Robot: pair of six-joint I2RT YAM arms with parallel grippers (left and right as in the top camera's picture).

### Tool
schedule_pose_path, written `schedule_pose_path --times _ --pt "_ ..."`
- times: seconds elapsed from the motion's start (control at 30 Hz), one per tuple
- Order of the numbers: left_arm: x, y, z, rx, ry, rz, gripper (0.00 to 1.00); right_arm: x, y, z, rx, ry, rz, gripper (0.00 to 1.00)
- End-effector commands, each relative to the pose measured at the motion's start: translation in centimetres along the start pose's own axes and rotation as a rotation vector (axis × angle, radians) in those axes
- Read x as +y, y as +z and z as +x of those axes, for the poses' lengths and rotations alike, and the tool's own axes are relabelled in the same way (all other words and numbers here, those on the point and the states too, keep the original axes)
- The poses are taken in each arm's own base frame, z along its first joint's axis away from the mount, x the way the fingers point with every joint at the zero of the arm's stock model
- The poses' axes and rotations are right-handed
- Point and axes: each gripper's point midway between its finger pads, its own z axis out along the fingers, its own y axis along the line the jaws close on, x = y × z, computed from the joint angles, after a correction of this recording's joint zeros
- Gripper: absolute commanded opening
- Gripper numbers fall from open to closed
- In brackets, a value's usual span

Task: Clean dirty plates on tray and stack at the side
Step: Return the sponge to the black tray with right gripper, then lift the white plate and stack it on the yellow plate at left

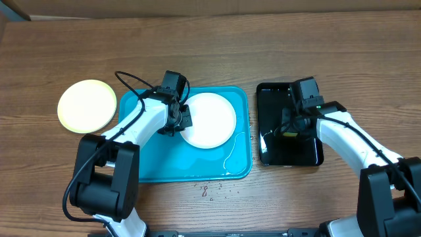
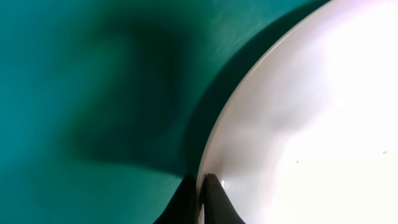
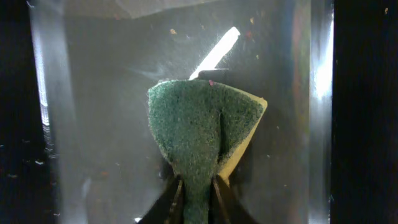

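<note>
White plate lies on tray, its 9 o'clock rim pinched in left gripper. Right gripper squeezes green sponge over black tray, 3 o'clock. Yellow plate sits on bench, 9 o'clock.

The overhead view is bright, even and sharp across the wooden table, with only soft, short shadows. The pale yellow-green plate and the white plate are nearly blown out (their surface detail is lost), and the black tray carries faint reflections. The left wrist view is soft and out of focus. There a broad dark shadow lies on the turquoise tray, and the white plate glares at the right. The right wrist view is dim. The green sponge is sharp, with a bright streak of glare above it and pale bands of sheen down both sides.
</note>
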Motion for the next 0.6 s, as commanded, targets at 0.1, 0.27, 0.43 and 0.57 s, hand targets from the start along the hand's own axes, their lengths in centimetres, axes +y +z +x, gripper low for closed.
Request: schedule_pose_path --times 0.1,0.27,0.43,0.57 --pt "2.3 -5.0 -2.2 -0.140 0.036 -0.142 0.04 -0.6 0.3 0.0 -0.014 -0.005 0.026 0.63" --pt "3.5 -9.0 -2.7 -0.211 0.035 -0.193 0.04 -0.6 0.3 0.1 -0.011 -0.005 0.026 1.00" --pt "3.6 -12.0 -2.4 -0.284 0.063 -0.219 0.04 -0.6 0.3 0.1 -0.010 -0.005 0.022 1.00" --pt "2.7 -14.6 -2.1 -0.378 0.116 -0.262 0.04 -0.5 0.3 0.0 -0.012 -0.005 0.021 1.00"
